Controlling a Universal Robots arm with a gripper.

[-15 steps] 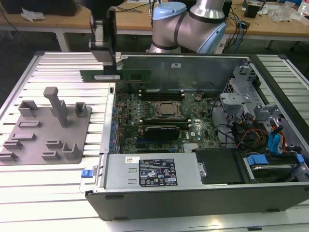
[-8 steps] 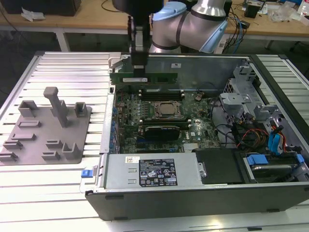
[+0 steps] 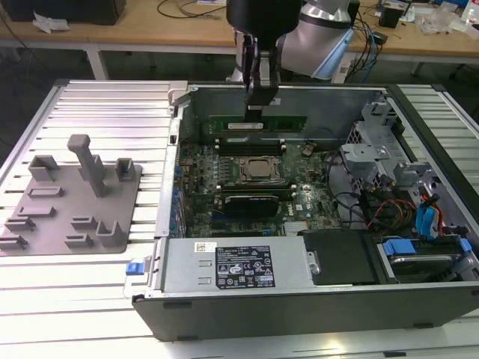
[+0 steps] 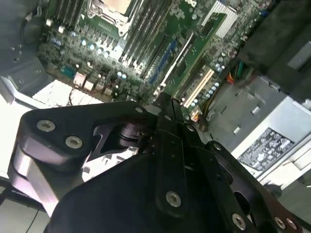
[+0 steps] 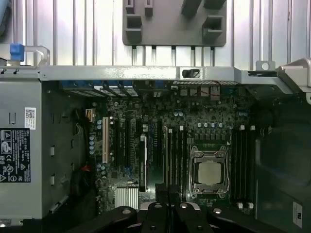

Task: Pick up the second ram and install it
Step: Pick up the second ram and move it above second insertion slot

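Ribbed table (image 3: 97, 105) — open case (image 3: 299, 307), second ram (image 3: 288, 122) in tool (image 3: 257, 106) above motherboard (image 3: 200, 164)

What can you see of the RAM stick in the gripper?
The second ram is a long, thin green board with a white label, standing on edge, level, over the memory slots beyond the CPU socket in the exterior view. The gripper pinches its upper edge near the middle. It is not seated.
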